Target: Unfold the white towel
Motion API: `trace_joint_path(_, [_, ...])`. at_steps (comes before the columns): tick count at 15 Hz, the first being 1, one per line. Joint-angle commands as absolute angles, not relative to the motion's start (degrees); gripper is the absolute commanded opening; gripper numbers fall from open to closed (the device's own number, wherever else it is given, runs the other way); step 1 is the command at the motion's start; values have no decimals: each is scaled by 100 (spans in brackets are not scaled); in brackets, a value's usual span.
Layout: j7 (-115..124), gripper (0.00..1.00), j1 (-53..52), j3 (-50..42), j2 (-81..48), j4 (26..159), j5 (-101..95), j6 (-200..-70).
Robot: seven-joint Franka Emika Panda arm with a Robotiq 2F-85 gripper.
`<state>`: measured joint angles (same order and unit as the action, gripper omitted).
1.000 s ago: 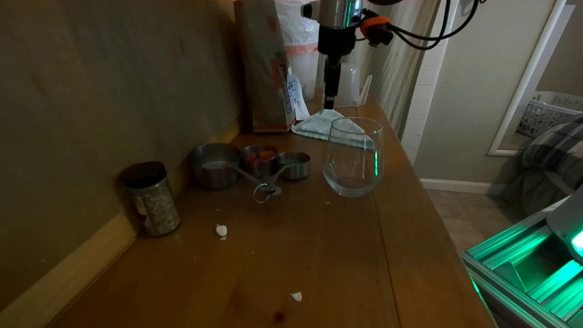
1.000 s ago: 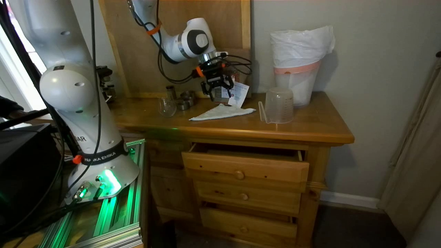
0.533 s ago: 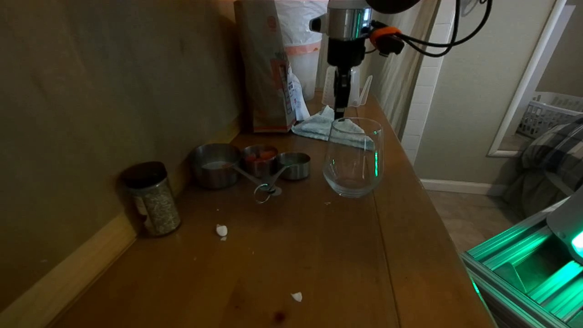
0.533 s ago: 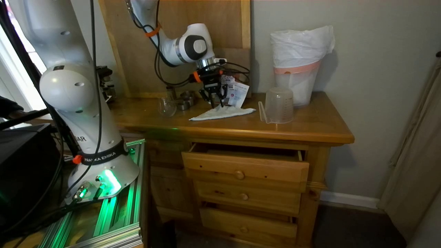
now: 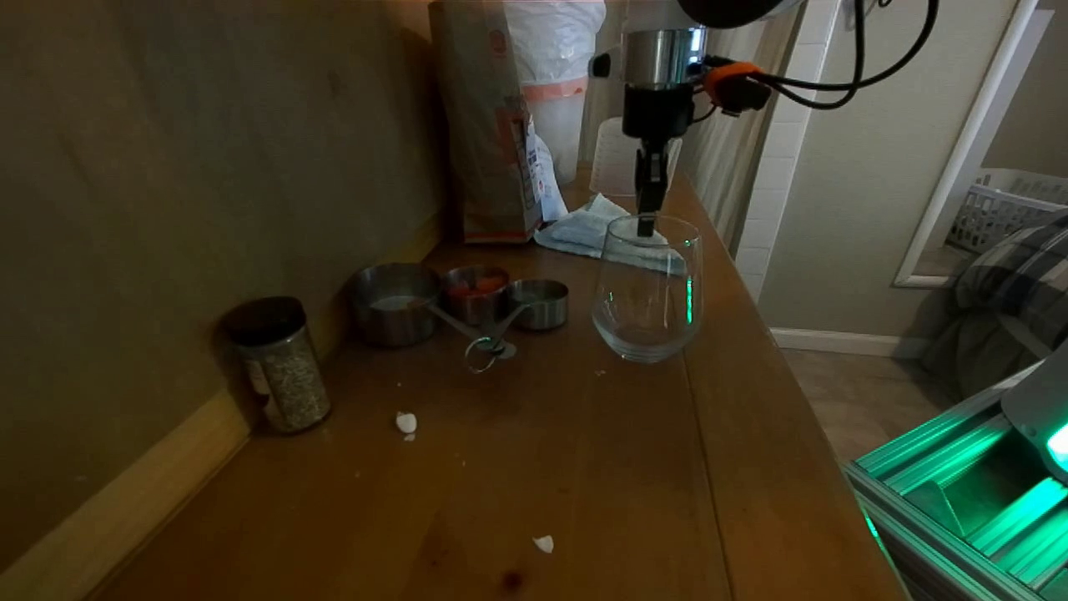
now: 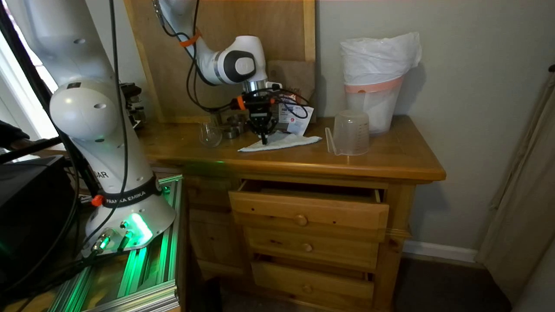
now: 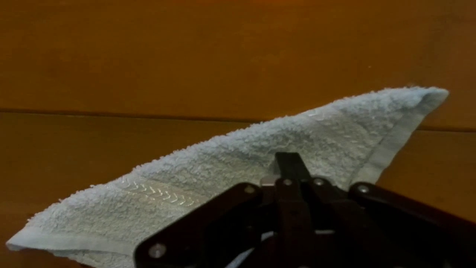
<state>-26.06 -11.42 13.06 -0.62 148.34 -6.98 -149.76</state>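
Towel (image 7: pixel 208 167): near the glass (image 6: pixel 210 135), not touching it, doubled into a rough triangle.
Gripper (image 6: pixel 264 143): over the towel, fingers (image 7: pixel 292 165) together, no cloth showing between the tips; contact I can't judge.
Fold (image 7: pixel 238 139): not yet undone; the step looks like working at the top layer.
Peak (image 5: pixel 600 203): away from the glass; next, the fingers should probably part, pinch one layer here and draw it across.

In an exterior view I see a wooden desk (image 6: pixel 403 156) before a grey wall (image 6: pixel 472 95), its top drawer (image 6: pixel 269 208) and bottom drawer (image 6: pixel 334 286) partly out. A beige curtain (image 6: pixel 518 195) hangs beside dark flooring (image 6: pixel 455 286). Bright light (image 6: pixel 19 86) shows at the far left; the rest looks dim to me.
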Motion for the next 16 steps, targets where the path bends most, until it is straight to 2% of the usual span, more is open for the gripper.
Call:
trace_joint_path(1, [-2894, 3, -1180, 1288, 279, 15089, -488, -14625])
trace_joint_path(16, [-3151, 2, -1303, 1277, 435, 15431, -589, -14076])
